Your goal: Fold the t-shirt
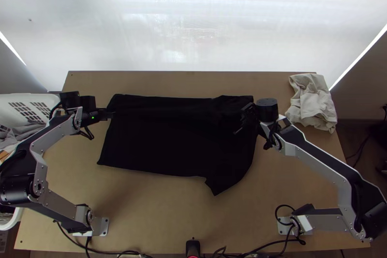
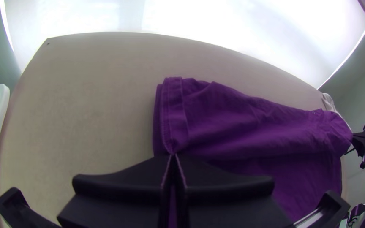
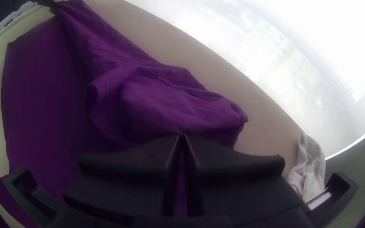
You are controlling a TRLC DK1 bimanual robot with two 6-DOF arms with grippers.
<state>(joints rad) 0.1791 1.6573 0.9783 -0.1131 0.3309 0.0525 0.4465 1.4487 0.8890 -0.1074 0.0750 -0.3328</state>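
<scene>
- The t-shirt (image 1: 179, 137), spread mid-frame, could be skewed by uneven pulling.
- Cloth is pinched by the left gripper (image 2: 172, 155) (centre-left) and right gripper (image 3: 182, 136) (centre-right); slips could be caused by shallow holds.

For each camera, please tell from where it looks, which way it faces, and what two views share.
Top view: high over the near edge of the table, steeply down; left arm and right arm show.
Left wrist view: from that wrist, over the t-shirt toward the far edge; left gripper shows.
Right wrist view: from that wrist, also far-edgeward; right gripper shows.
Both wrist views share the t-shirt.
</scene>
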